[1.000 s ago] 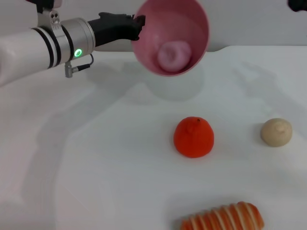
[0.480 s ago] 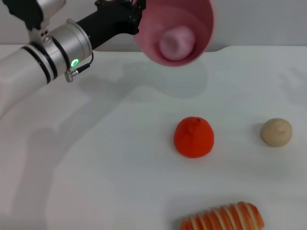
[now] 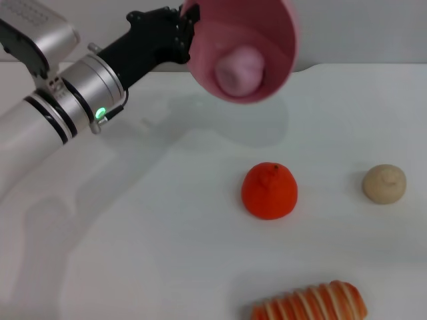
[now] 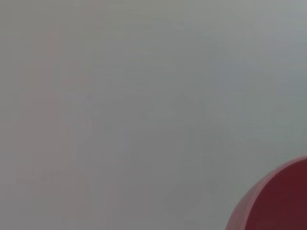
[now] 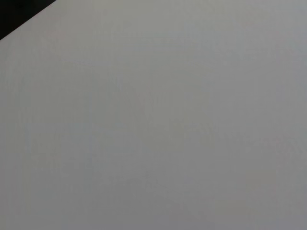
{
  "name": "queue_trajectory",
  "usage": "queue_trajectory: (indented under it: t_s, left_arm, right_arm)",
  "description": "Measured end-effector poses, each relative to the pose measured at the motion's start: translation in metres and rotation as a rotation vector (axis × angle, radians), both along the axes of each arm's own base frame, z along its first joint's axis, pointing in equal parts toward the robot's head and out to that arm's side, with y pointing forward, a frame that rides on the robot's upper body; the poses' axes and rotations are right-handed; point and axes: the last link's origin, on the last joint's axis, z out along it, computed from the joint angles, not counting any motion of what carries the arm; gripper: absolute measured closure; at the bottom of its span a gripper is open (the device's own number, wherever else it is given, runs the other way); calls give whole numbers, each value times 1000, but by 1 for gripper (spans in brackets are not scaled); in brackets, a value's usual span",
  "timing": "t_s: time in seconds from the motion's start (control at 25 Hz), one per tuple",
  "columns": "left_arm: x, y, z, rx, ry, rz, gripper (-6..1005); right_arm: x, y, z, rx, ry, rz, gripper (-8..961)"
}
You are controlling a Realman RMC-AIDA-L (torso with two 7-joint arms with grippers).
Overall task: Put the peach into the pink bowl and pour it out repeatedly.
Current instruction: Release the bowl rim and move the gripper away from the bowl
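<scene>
Jaws of left gripper [image 3: 185, 33] clamp pink bowl [image 3: 280, 40] rim; bowl raised, tipped, peach [image 3: 239, 69] inside.

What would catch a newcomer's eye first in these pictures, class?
The pink bowl, held tilted in the air at the far side of the table by the left gripper, its mouth facing the camera with the peach inside. Below it, an orange-red fruit sits alone mid-table.
</scene>
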Motion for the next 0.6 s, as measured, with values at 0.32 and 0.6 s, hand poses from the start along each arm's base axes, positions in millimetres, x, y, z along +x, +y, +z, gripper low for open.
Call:
queue_trajectory:
  t_s: [0.32,0.6]
  left_arm:
    - [-3,-19,-13,49,41,-59,858]
    - [-10,-35,-17,126,82,-99,857]
  right_arm:
    - [6,-2,2,6,11,-19,571]
    - [7,-3,2,4,14,-22,571]
